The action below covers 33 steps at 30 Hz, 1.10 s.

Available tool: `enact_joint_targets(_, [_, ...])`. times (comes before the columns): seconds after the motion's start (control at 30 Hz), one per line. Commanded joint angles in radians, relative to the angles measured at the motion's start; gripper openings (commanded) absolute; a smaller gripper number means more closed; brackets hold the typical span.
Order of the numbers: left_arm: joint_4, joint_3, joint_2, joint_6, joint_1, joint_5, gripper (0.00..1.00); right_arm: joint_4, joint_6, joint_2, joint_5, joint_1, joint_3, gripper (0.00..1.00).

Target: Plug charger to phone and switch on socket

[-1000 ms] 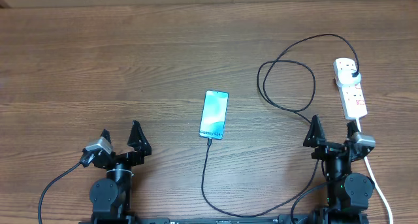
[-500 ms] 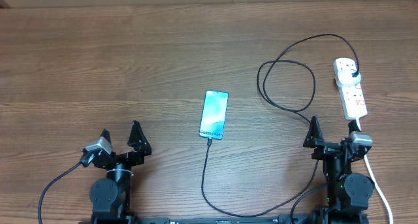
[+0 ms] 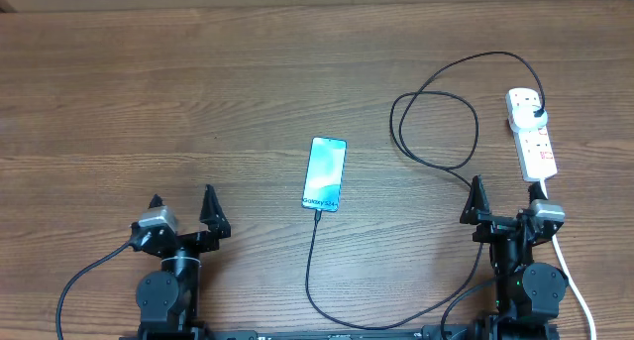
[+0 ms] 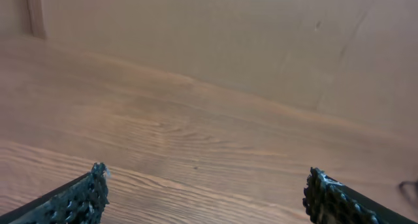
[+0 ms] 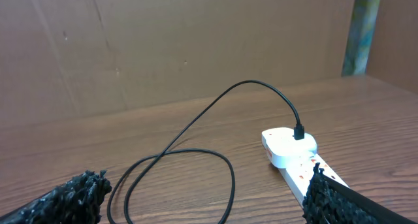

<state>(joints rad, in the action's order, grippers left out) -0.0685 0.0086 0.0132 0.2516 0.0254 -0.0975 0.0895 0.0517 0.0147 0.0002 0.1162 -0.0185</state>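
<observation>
A brown wooden table (image 3: 149,92) fills the overhead view, and a plain brown wall stands behind it in both wrist views. The two arms sit at its near edge, well apart. The left gripper (image 3: 181,203) has its jaws spread wide with nothing between them; its wrist camera (image 4: 206,185) looks out over bare wood between the two black fingertips (image 4: 91,191). The right gripper (image 3: 507,196) is also wide open and empty, and its own view (image 5: 208,185) looks past the fingertips (image 5: 88,188) towards the far right corner of the table. The charger (image 3: 436,92) is a thin black cable that runs from the near short edge of the phone towards the table's front edge, sweeps right, rises past the right arm, curls into a loop and arcs over to the socket – in the right wrist view (image 5: 196,129) its black end stands in a white block at the far end of the strip. The socket (image 3: 532,132) is a white strip with red markings at the far right, just beyond the right gripper (image 5: 294,160), and its thick white cord (image 3: 570,281) trails back past that arm. The phone (image 3: 325,173) lies flat near the table's middle, between the arms and a little further out, its screen glowing cyan – whether the cable tip is fully seated in it cannot be told.
</observation>
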Motion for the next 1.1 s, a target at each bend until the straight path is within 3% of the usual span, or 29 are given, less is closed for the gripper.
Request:
enact_joint_targets(0.0, [-0.002, -0.004, -0.007, -0.166, -0.005, 0.002, 1.0, -0.006, -0.008, -0.012, -0.001, -0.005, 0.011, 1.0])
enact_joint_targets(0.27, [-0.002, -0.004, -0.006, -0.219, -0.005, 0.002, 1.0, -0.006, -0.008, -0.012, -0.001, -0.011, 0.011, 1.0])
enact_joint_targets(0.57, [-0.002, -0.004, -0.007, -0.219, -0.005, 0.002, 1.0, -0.006, -0.008, -0.012, -0.001, -0.141, 0.011, 1.0])
enact_joint_targets(1.07, [-0.001, -0.004, -0.007, -0.219, -0.005, 0.002, 1.0, -0.005, -0.008, -0.012, -0.001, -0.139, 0.011, 1.0])
